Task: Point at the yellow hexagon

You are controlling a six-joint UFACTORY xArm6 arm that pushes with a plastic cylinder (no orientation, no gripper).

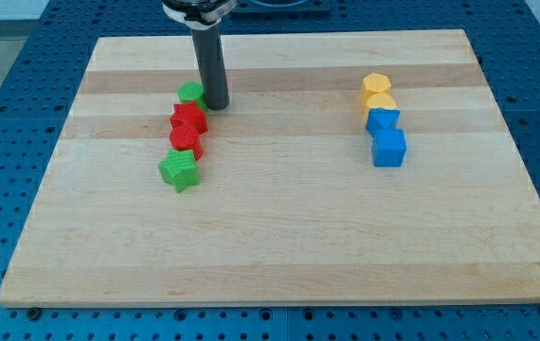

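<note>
The yellow hexagon (376, 84) sits at the top of a column of blocks on the view's right of the wooden board. Just below it lie a second yellow block (380, 103), a blue block (383, 121) and a blue cube (389, 148), each touching its neighbour. My tip (216, 104) rests on the board at the view's upper left, far from the yellow hexagon. It stands right beside a small green block (190, 93).
On the view's left, a column runs down from the green block: two red blocks (189, 118) (186, 139) and a green star-like block (179, 170). The board (279, 246) lies on a blue perforated table.
</note>
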